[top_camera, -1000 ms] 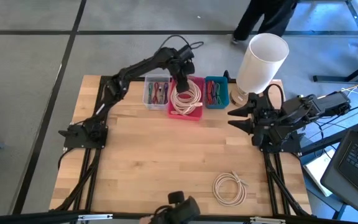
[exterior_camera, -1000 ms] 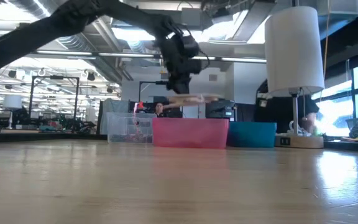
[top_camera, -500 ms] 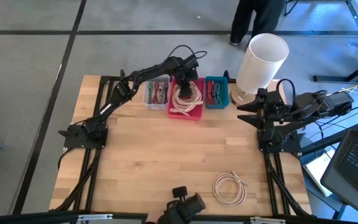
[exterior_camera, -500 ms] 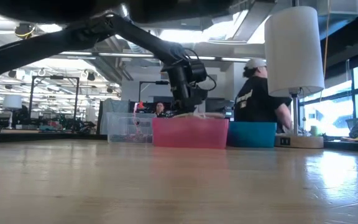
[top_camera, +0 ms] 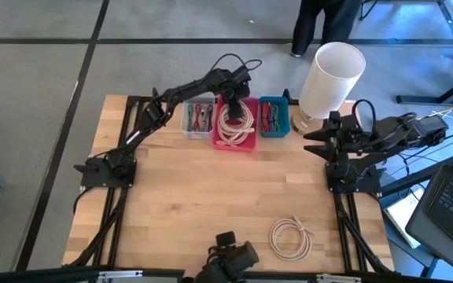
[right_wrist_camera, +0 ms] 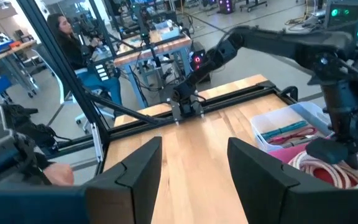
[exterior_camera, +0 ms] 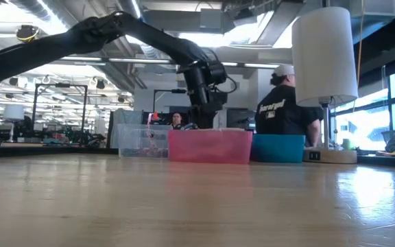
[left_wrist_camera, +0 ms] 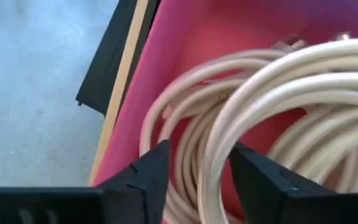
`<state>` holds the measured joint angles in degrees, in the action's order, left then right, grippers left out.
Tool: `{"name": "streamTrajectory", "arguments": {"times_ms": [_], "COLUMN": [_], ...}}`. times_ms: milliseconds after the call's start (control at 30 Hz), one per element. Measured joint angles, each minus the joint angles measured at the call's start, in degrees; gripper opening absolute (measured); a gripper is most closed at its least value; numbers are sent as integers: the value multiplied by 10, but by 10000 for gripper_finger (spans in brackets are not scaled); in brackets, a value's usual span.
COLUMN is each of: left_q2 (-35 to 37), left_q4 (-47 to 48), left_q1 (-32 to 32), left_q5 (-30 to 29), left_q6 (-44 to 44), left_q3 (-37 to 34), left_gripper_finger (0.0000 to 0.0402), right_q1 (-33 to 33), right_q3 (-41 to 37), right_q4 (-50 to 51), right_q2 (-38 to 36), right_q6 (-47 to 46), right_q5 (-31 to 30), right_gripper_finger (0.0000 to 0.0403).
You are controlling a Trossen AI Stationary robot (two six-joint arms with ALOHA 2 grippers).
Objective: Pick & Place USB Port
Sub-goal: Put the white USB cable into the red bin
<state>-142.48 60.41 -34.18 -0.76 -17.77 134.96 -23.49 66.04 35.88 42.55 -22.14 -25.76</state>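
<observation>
You can see two coils of cream-white cable. One coil of cream-white cable (top_camera: 237,122) lies inside the pink plastic bin (top_camera: 247,144) at the far edge of the light wooden table (top_camera: 211,196). In your left wrist view this coil (left_wrist_camera: 260,118) fills most of the pink bin (left_wrist_camera: 166,74), with its loops stacked on each other. The second cream-white cable coil (top_camera: 291,237) lies flat on the table near the front, on the right side, well apart from the bins.

Your left claw (top_camera: 236,101) reaches down into the pink bin, right over the coil. Its two dark fingers (left_wrist_camera: 148,177) are spread apart, with one loop of cable running between them. In the low view the left claw (exterior_camera: 199,113) dips behind the pink bin's wall (exterior_camera: 210,146).

There are three bins in a row, touching side by side: a clear plastic bin (top_camera: 198,118) with coloured cables on the left, the pink one in the middle, and a teal plastic bin (top_camera: 273,115) on the right. Just beside the teal bin stands one tall white lamp shade (top_camera: 333,77) on a wooden base.

Your right claw (top_camera: 314,143) waits above the right edge of the table, near the lamp, with its fingers (right_wrist_camera: 138,168) partly open.

One person in dark clothes (exterior_camera: 284,110) stands behind the table.
</observation>
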Motion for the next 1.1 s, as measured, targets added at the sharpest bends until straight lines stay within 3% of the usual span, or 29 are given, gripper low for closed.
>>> {"name": "streamTrajectory", "arguments": {"times_ms": [200,467,767,900,967,1100], "left_q2": [32,100,244,318,356,428], "left_q4": [18,19,14,-5,-19,-62], "left_q1": [-1,-1,1,2,4,16], "left_q5": [20,64,280,355,368,380], "left_q6": [0,1,53,83,99,136], "left_q3": [-1,-1,-1,-1,-1,-1], "left_gripper_finger": [201,215,195,184,180,174], "right_q1": [0,0,0,2,5,5], "right_q3": [0,0,0,0,0,2], "right_q4": [1,-19,-199,-282,-315,-390], "right_q2": [-3,-12,-10,-9,-7,16], "right_q6": [16,15,3,67,154,348], "right_q5": [-2,-2,-1,5,46,221], "right_gripper_finger": [186,186,186,186,186,186]}}
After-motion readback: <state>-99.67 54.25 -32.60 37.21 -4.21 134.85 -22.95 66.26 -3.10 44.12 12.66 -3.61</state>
